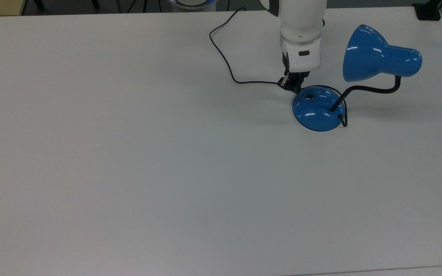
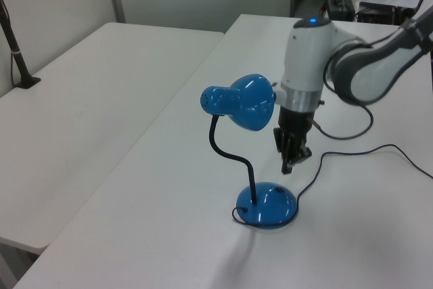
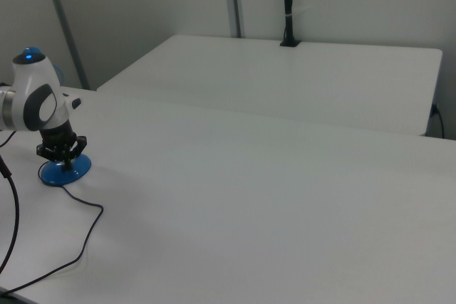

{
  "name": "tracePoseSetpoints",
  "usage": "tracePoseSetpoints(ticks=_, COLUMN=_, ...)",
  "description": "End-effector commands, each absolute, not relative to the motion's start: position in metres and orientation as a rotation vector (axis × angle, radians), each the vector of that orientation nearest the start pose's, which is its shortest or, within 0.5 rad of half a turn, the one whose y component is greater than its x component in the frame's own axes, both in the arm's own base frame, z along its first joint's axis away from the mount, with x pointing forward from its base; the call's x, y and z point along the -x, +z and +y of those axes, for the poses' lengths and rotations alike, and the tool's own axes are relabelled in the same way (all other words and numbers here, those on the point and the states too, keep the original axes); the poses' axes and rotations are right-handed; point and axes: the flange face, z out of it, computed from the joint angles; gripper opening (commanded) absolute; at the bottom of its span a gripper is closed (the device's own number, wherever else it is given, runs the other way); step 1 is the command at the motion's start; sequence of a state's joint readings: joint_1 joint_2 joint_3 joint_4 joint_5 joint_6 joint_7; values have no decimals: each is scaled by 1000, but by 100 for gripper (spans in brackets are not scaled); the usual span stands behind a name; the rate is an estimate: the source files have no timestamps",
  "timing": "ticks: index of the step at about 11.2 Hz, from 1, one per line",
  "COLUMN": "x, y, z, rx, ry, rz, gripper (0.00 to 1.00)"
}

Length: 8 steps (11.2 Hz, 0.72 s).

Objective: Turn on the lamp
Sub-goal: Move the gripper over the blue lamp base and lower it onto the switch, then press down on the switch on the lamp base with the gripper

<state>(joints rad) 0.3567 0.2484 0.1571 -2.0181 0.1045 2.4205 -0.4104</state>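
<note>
Lamp (image 1: 374,53) glossy blue enamel; table (image 1: 129,172) matt white.

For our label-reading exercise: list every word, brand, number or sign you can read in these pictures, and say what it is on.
None can be read.
The lamp and its base are plain blue, unmarked.
The hand has a small dark mark on its white body, too small to read.

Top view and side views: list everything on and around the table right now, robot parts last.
lamp: one, glossy blue, shade toward the top view's right, round base on the table
switch: one, black, on the base's top
cord: one, thin black, trailing across the table from the base
table: one, white, under the lamp
second table: one, white, beside it
gripper: one, black on a white arm, just above the base's edge near the switch
</note>
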Motion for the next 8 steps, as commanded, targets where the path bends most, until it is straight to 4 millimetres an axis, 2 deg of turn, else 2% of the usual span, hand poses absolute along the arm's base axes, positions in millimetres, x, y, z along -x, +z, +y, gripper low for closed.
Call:
tracePoseSetpoints(ticks=1, x=-521, y=336, z=309, rx=2687, ry=-345, rz=-1255, gripper=0)
tracePoseSetpoints(ticks=8, x=-523, y=333, z=327, rx=2644, ry=-474, rz=-1273, gripper=0)
